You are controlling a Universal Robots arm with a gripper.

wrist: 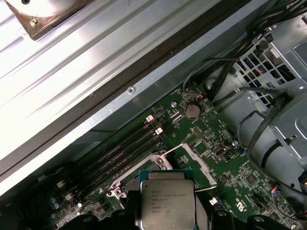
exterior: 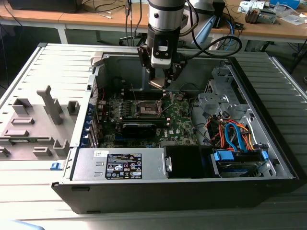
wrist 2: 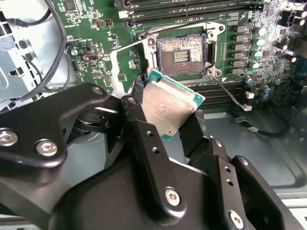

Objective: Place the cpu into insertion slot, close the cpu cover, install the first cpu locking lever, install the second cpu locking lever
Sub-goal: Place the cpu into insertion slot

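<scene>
My gripper [exterior: 160,85] hangs inside the open computer case, shut on the cpu [exterior: 158,84]. In the second wrist view the cpu [wrist 2: 170,106] is a tilted silvery square with a green edge, pinched between two black fingers [wrist 2: 140,128], a short way above the board. The insertion slot [wrist 2: 181,50] lies uncovered just beyond it, dark centre with bare contacts; in the exterior view the insertion slot [exterior: 149,109] is below and slightly to the left of the gripper. The cpu cover [wrist 2: 120,62] is swung open beside the socket. A thin locking lever [wrist 2: 229,93] sticks out free. The first wrist view has the cpu [wrist: 168,201] over the socket frame.
The green motherboard [exterior: 178,125] fills the case floor, with memory slots [wrist 2: 192,12] next to the socket. A power supply [exterior: 120,165] sits at the front, and a drive bay with blue and orange cables [exterior: 235,136] at the exterior view's right. A grey fixture [exterior: 38,124] stands outside.
</scene>
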